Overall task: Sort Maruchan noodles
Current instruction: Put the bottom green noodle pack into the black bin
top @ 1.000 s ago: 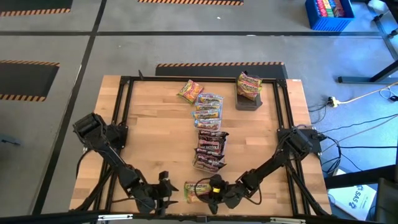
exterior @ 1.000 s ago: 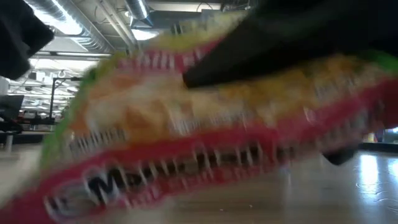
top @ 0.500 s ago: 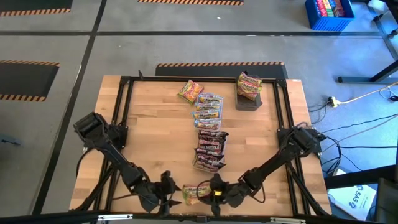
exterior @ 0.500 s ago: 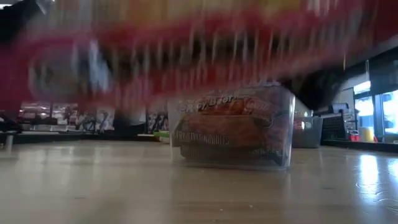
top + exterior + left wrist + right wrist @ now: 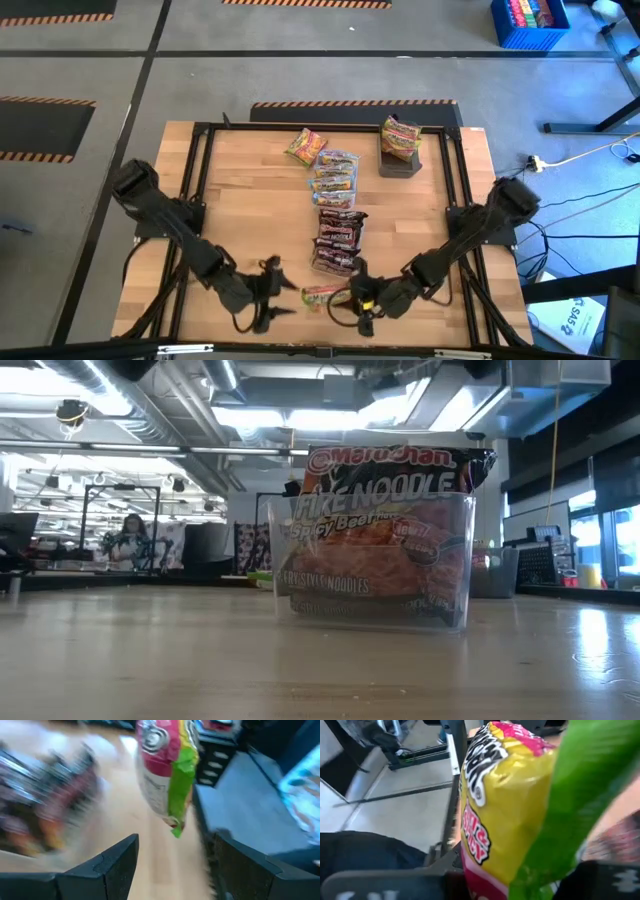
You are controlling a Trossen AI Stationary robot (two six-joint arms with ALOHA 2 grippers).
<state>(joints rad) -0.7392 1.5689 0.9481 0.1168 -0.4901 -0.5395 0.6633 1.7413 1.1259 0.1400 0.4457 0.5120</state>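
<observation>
My right gripper (image 5: 352,298) is shut on a yellow-green-red Maruchan noodle packet (image 5: 322,295) above the table's near edge; that packet fills the right wrist view (image 5: 515,805). My left gripper (image 5: 272,292) stands open just to the packet's left and touches nothing. In the left wrist view the packet (image 5: 167,775) shows beyond the open fingers (image 5: 115,865). Up the table's middle lie maroon packets (image 5: 337,240) in a row, then pale blue-orange ones (image 5: 335,172) and a yellow one (image 5: 305,146). My right gripper pinches the packet between its two fingers at the end nearest the table's right (image 5: 485,870). The fingers come nearly level from the right, slanting a little down. The packet is lifted clear of the table, turned on edge, its green sealed end (image 5: 177,815) toward my left gripper.
A dark bin (image 5: 372,560) with an orange-green packet on it stands at the far right. A black frame (image 5: 200,180) runs round the tabletop. Bare wood lies left and right of the packet row.
Both grippers have risen from the near edge. My right gripper has rolled and lifted the packet off the table, turning it from flat onto its edge; it has left the low view. My left gripper has stayed close to the packet.
</observation>
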